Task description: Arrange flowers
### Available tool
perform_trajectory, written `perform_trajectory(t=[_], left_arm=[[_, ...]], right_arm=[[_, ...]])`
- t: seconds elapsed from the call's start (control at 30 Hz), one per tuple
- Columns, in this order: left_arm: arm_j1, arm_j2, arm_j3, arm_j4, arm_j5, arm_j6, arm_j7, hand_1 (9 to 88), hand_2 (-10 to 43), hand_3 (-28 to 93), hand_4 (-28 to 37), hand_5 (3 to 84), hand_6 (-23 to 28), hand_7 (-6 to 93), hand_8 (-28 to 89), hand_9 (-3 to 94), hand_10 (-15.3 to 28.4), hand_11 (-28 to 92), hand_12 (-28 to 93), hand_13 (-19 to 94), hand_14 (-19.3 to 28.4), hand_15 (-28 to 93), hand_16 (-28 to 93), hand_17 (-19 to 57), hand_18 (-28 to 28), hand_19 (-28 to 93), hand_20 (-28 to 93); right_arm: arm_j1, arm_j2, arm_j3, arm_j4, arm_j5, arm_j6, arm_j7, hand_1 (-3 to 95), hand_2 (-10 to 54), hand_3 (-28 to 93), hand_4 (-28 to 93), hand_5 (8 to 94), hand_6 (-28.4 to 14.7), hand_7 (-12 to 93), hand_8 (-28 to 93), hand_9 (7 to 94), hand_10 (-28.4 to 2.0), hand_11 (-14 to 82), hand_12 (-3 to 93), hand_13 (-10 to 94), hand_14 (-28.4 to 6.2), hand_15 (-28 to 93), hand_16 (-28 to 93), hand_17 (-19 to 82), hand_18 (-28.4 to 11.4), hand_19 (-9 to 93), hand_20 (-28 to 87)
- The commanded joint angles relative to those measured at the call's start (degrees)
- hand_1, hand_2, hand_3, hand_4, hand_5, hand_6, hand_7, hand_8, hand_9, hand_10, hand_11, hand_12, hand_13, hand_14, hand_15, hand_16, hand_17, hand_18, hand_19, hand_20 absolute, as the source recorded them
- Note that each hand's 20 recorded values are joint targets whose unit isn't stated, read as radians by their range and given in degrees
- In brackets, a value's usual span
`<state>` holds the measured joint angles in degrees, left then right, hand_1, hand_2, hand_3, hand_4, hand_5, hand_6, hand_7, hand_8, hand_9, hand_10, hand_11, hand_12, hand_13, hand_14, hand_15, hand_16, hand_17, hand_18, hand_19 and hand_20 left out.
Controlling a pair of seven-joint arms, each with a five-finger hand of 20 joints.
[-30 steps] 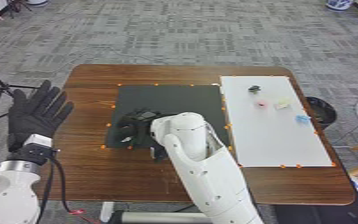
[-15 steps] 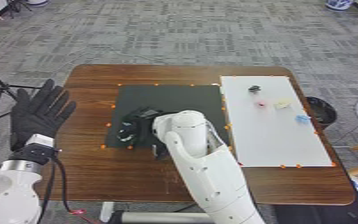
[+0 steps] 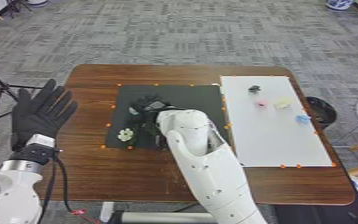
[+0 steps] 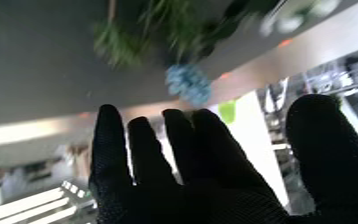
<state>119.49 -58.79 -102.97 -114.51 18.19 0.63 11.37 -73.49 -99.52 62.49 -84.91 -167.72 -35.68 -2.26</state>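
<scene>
1. Right arm: white, jointed, extends from the near edge over the brown wooden table, angled toward the far left.
2. Right hand: black fabric glove, over the black rectangular mat. Found released; fingers straight, thumb apart from them, nothing grasped.
3. Left arm: white, at the near left. Left hand: black fabric glove, beyond the table's left edge, fingers straight and spread, pointing to the far side. Found released and holding nothing.
4. Task items: a pale blue clustered flower and thin green sprigs lie on the mat's left part. A white-petalled flower lies there too, nearer.
5. White rectangular board, right of the mat: bears small dark green, pink, yellow and blue pieces.
</scene>
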Motion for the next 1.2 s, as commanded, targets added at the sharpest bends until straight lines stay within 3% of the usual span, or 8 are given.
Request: perform_trajectory(t=[0.03,0.2,0.3,0.37,0.53,0.77,0.97,1.2], left_arm=[[0.9,-0.39,-0.02,-0.25,-0.57,-0.88,-0.26,29.3,18.9,51,-28.3,33.4,7.3,8.6,-9,26.9,12.1,17,4,20,11.9,15,-6,-9.2,13.7,37,0],[0.8,-0.29,0.16,-0.18,-0.78,-0.80,-0.29,29.5,18.9,51,-28.3,33.7,7.7,8.3,-9,26.7,13.0,17,4,20,13.0,15,-6,-9.6,13.9,37,1],[0.9,-0.27,0.05,-0.40,-0.88,-0.30,-0.20,29.6,18.9,51,-28.3,33.9,8.0,8.1,-9,26.7,13.4,17,5,19,13.4,15,-5,-9.8,14.0,36,1],[0.4,-0.16,0.36,-0.23,-0.98,-0.32,-0.42,29.6,19.0,51,-28.3,33.9,8.1,7.9,-9,26.7,13.4,17,5,19,13.5,15,-5,-9.8,14.0,36,1],[0.6,-0.39,0.26,-0.33,-1.09,-0.11,-0.45,30.5,19.2,50,-28.3,34.0,8.1,8.0,-9,26.8,13.3,16,5,19,13.3,16,-5,-9.8,14.0,36,1],[0.5,-0.66,0.41,-0.24,-1.46,-0.30,-0.74,30.4,19.4,50,-28.3,34.3,8.5,7.8,-9,26.9,14.2,16,5,19,14.0,16,-5,-10.2,14.3,37,1],[0.4,-0.66,0.07,-0.19,-0.98,-0.64,-0.98,28.3,19.2,54,-28.3,34.4,8.6,7.7,-9,27.0,14.1,16,5,19,14.0,16,-5,-10.2,14.4,37,1],[0.1,-0.63,0.46,-0.01,-1.15,-0.89,-1.43,27.9,19.0,56,-28.3,35.0,9.2,7.6,-9,27.1,15.4,17,6,19,15.2,17,-5,-10.7,14.6,37,2]], right_arm=[[0.9,1.1,0.2,-0.1,-5.6,-1.7,1.3,15.1,21.0,74,-27,28.6,-16.8,-1,-9,22.2,-15.6,9.3,6.3,2,-17.6,34,-8,-5,-18.2,59,1],[0.3,1.3,0.0,-0.7,-4.9,-2.8,1.0,16.0,20.6,74,-27,30.5,-14.6,1,-9,23.1,-15.2,10.1,5.9,3,-17.4,34,-9,-5,-18.2,59,1],[-0.3,1.1,0.1,-1.2,-5.7,-1.4,-1.3,16.2,20.7,73,-27,28.7,-6.8,5,-10,20.9,-17.5,8.0,6.8,2,-18.9,34,-8,-6,-18.5,58,0],[-0.4,1.1,-0.2,-1.4,-5.0,-0.8,-0.4,15.7,21.0,72,-27,27.9,-4.4,6,-10,19.8,-18.5,6.9,7.4,2,-19.3,34,-7,-6,-18.5,58,0],[-1.1,1.2,0.1,-1.9,-5.4,-0.7,-3.4,15.3,21.4,71,-26,23.5,-3.2,6,-10,18.2,-19.3,4.2,10.1,2,-19.7,31,-3,-7,-18.7,57,1],[-0.5,0.9,0.5,-1.2,-7.8,-3.9,-6.6,16.0,21.1,71,-26,24.6,0.6,8,-11,18.7,-17.1,4.2,10.0,2,-19.4,30,-2,-8,-18.6,56,1],[0.2,0.9,-0.3,-0.8,-9.5,-4.6,-5.9,17.9,20.1,70,-26,27.6,0.3,10,-12,18.9,-15.8,4.7,10.0,2,-19.2,29,-1,-8,-18.5,55,1],[0.0,1.0,-0.3,-0.1,-9.6,-3.1,-4.1,19.0,19.1,71,-27,30.7,-4.1,8,-13,20.4,-14.1,7.1,8.2,2,-19.2,29,-1,-8,-18.7,56,1]])
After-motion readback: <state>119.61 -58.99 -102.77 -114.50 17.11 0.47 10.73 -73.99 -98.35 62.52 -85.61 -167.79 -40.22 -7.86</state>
